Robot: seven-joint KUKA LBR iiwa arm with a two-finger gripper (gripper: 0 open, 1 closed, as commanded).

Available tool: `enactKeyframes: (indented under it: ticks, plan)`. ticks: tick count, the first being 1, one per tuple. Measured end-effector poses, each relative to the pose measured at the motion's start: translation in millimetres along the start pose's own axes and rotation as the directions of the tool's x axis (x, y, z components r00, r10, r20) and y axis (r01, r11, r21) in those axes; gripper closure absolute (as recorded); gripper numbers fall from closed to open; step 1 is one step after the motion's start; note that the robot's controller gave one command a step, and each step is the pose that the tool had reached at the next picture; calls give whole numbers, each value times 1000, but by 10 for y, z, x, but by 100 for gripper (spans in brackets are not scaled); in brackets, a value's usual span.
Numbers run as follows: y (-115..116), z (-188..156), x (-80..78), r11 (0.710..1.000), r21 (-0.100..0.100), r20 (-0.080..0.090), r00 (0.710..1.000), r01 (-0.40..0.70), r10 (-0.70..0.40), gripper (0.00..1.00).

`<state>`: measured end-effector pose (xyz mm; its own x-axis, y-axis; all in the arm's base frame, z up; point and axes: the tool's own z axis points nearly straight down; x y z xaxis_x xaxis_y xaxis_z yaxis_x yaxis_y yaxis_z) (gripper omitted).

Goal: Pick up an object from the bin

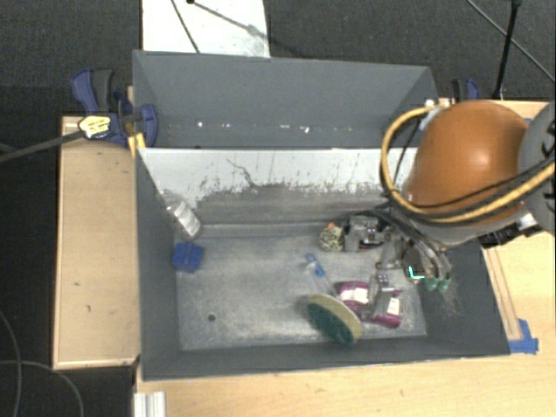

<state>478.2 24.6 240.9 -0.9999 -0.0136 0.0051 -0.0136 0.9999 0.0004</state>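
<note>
The thing under the hand is a purple-and-white packet (358,297) lying flat on the bin floor, in the right half and close to the near wall. Its long axis runs roughly left to right across the view, the right end dipping a little toward the near wall. Which end is its top cannot be made out.

The hand (384,292) hangs directly over the packet's right part, low enough to be at or very near its surface. Whether it is apart, together or clamped on the packet cannot be told from this angle. Above it sits the arm's orange cover (465,155), looped by dark cables.

A round dark-green disc (334,318) with a pale rim leans tilted against the packet's left end. A small blue-and-clear piece (314,267) lies just beyond the disc, and a small yellowish-green thing (330,235) sits near the back wall. Well apart to the left are a blue block (187,256) and a clear wrapped piece (184,219).

The grey metal bin (261,102) has a scuffed, scratched floor and sloping walls. A dark floor (52,33) lies around it.
</note>
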Motion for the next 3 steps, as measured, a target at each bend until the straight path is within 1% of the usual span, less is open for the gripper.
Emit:
enactKeyframes:
  ticks: [1,2,3]
  plan:
    - [-300,1530,-33,1000,1,-3,1000,-22,22,0]
    - [-1307,1706,-370,989,4,9,989,146,-147,0]
    - [-1266,1705,-367,989,1,8,989,148,-148,100]
